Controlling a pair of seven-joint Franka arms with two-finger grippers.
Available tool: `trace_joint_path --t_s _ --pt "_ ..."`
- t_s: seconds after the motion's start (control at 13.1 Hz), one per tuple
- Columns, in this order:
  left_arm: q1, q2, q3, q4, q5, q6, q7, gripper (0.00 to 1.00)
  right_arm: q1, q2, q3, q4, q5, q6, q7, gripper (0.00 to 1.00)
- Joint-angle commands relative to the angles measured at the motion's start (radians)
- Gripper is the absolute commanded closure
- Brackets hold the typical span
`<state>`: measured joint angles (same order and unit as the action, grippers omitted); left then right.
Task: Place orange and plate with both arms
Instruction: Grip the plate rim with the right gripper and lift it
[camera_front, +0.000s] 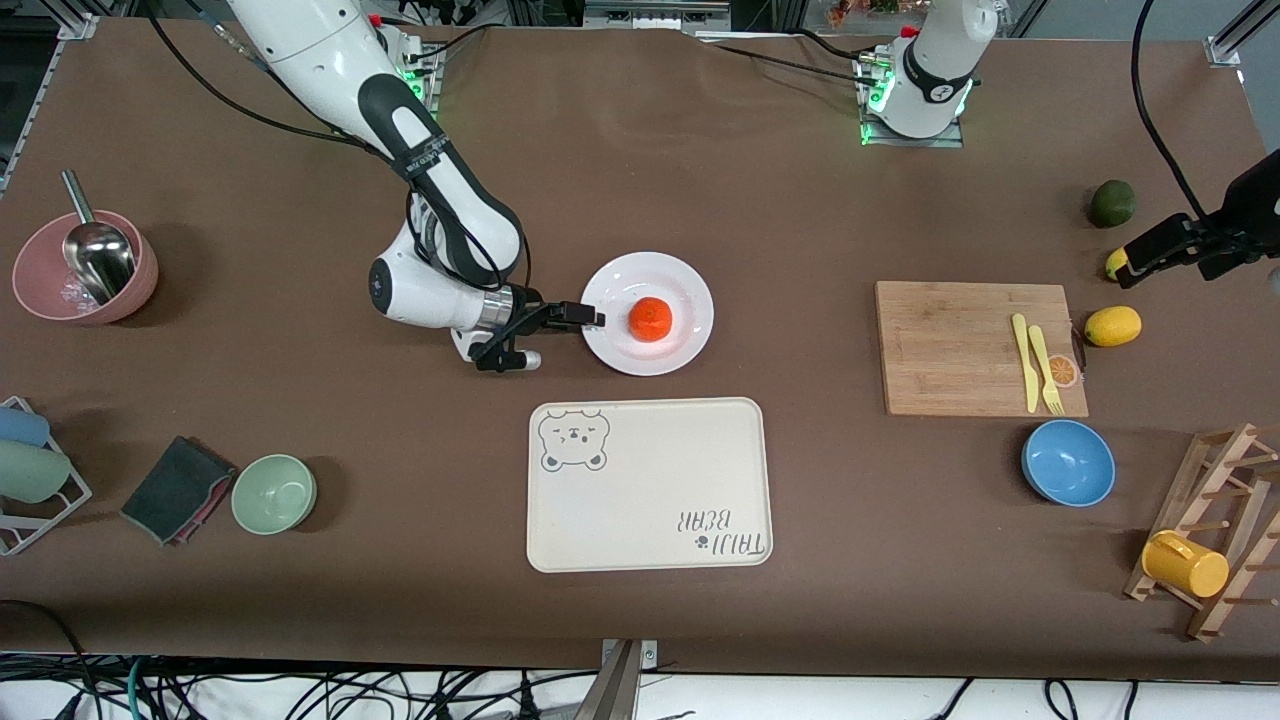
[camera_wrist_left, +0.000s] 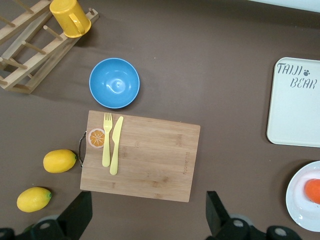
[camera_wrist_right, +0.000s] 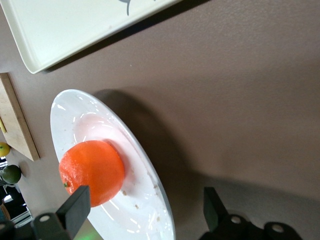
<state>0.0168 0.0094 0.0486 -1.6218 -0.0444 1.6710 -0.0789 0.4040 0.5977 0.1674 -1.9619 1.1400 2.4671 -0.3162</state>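
Observation:
The orange (camera_front: 650, 319) sits in the middle of the white plate (camera_front: 690, 290), which rests on the brown table just farther from the front camera than the cream bear tray. My right gripper (camera_front: 565, 340) is open at the plate's edge toward the right arm's end. In the right wrist view one finger (camera_wrist_right: 75, 207) is over the plate beside the orange (camera_wrist_right: 91, 172), the other is outside the rim, and the plate's rim (camera_wrist_right: 150, 180) lies between them. My left gripper (camera_front: 1195, 255) is open and empty, high above the table beside the cutting board (camera_wrist_left: 142, 155).
The bear tray (camera_front: 650, 485) lies nearer the camera than the plate. A cutting board (camera_front: 960, 345) holds a yellow knife and fork. Two lemons (camera_front: 1112, 326), a lime (camera_front: 1112, 203), a blue bowl (camera_front: 1068, 462) and a mug rack (camera_front: 1215, 540) stand toward the left arm's end. A pink bowl (camera_front: 40, 285) and a green bowl (camera_front: 274, 493) stand toward the right arm's end.

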Motion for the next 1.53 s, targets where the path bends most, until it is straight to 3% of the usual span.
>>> trace_joint_path --t_s 0.0,0.76,1.07,1.45 --pt "-0.005 0.015 -0.001 0.034 0.024 -0.023 0.007 0.0 0.036 0.033 0.001 0.047 0.037 0.053 -0.018 0.01" --pt "-0.003 0.014 -0.001 0.034 0.015 -0.023 0.005 0.0 0.024 0.06 -0.002 0.057 0.033 0.053 -0.164 0.8" --pt "-0.003 0.014 -0.001 0.034 0.014 -0.023 0.005 0.0 0.025 0.06 -0.003 0.055 0.037 0.053 -0.164 1.0" --pt "-0.003 0.014 -0.001 0.034 0.014 -0.025 0.005 0.0 0.022 0.053 -0.003 0.055 0.037 0.058 -0.162 1.0"
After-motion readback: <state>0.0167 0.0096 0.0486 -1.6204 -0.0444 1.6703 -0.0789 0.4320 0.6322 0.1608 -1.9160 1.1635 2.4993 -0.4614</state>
